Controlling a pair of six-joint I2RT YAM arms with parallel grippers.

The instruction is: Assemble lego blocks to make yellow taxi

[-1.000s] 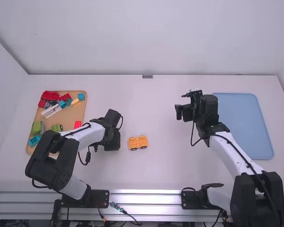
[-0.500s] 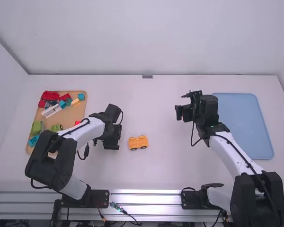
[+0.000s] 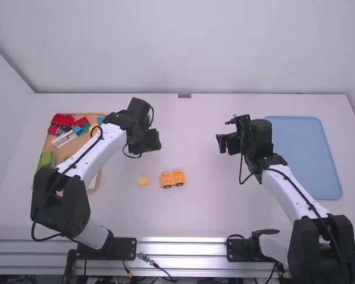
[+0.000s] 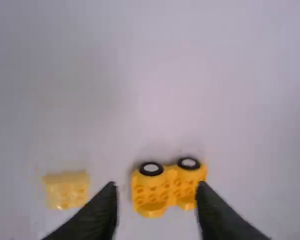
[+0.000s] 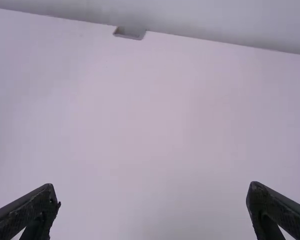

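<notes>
Mid-table (image 3: 207,207), one wheeled base (image 3: 172,178), one yellow block (image 3: 143,181)

Bright, diffuse light on the white table (image 3: 201,219) around the left claw (image 3: 147,147), that claw's fingers (image 4: 104,206) blurred in its wrist view, the wheeled orange piece (image 4: 154,188) near them soft-edged, faint grey shading between the crisper fingers (image 5: 36,212) of the right claw (image 3: 222,144)

Bricks (image 3: 62,119) on board (image 3: 83,144) left, block (image 3: 143,181) left of chassis (image 3: 173,178), tray (image 3: 307,157) right
</notes>
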